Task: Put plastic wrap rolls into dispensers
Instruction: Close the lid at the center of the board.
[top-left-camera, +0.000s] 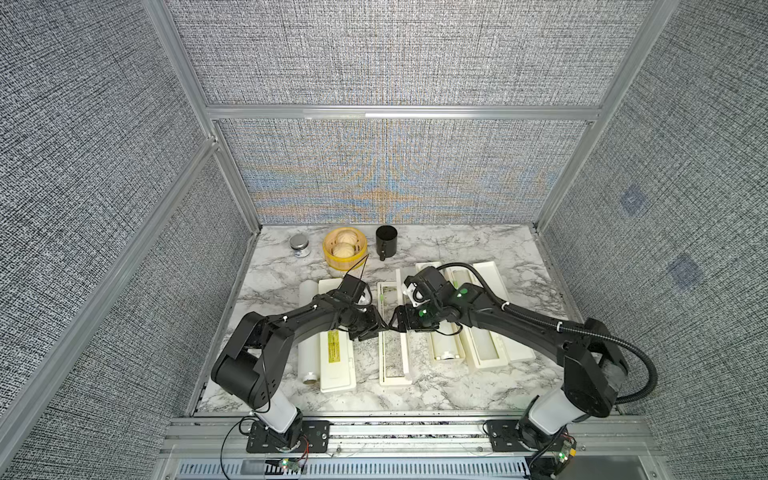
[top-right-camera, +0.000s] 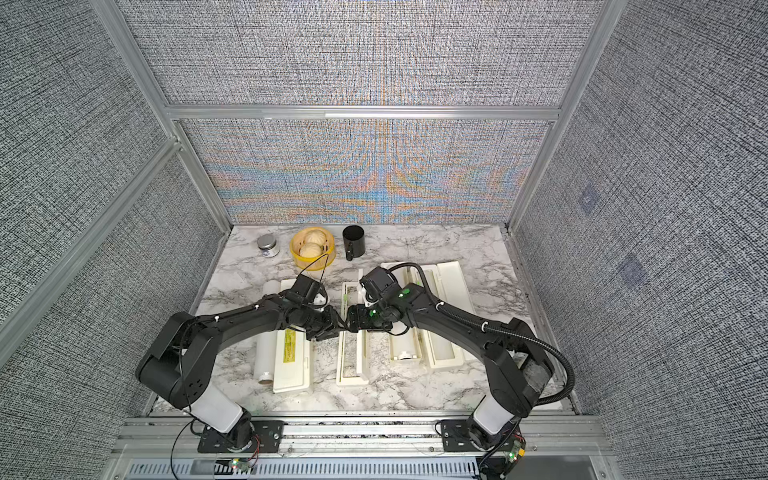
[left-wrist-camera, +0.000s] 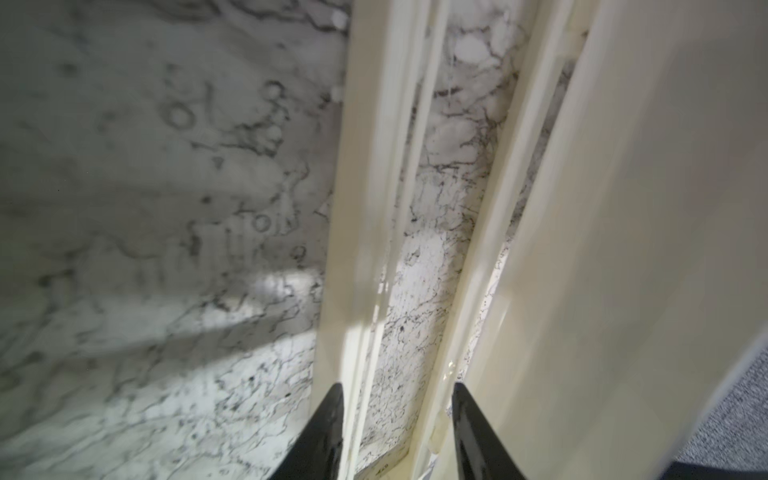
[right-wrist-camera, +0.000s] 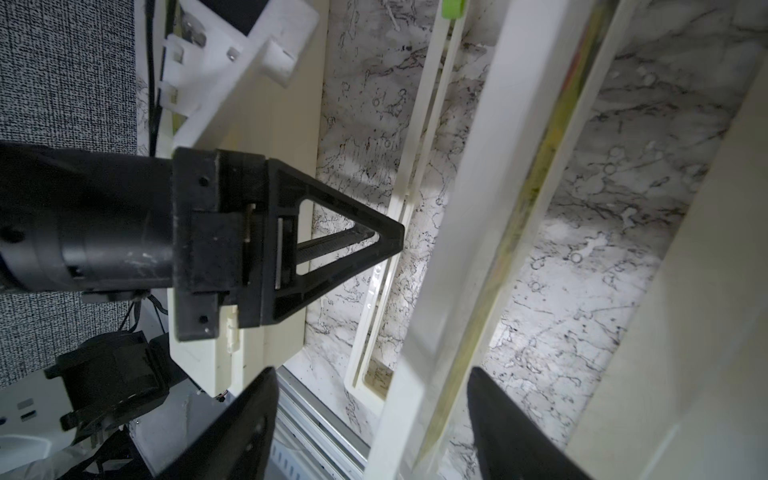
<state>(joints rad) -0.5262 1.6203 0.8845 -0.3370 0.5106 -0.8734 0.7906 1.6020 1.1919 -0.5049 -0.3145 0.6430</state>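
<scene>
I am looking down on three dispensers lying side by side on the desk (top-left-camera: 478, 249), every long axis running from my base toward the back wall. The shut dispenser (top-left-camera: 336, 365), yellow label strip up, is serving as my mark. A loose roll (top-left-camera: 308, 332) is lying just beside it on its left, parallel to it, one core end facing my base. To its right the other two dispensers are lying open. First comes a clear-windowed frame (top-left-camera: 392, 353) flat on the desk, then a trough carrying a second roll (top-left-camera: 445, 345), also lengthwise, then an empty trough (top-left-camera: 490, 345) farthest from the mark. So I am counting two rolls in view.

My left jaws are straddling the frame's two rails, fingertips (left-wrist-camera: 328, 428) at the outer edges; whether they are clenching I cannot tell. My right jaws are standing released, wide on either side of a raised cream panel (right-wrist-camera: 457, 249), a gap showing beside one finger.

Beyond the mark's far end one steamer basket (top-left-camera: 345, 262) is holding two buns (top-left-camera: 344, 249), with one black cup (top-left-camera: 386, 243) and one jar (top-left-camera: 300, 245) flanking it.
</scene>
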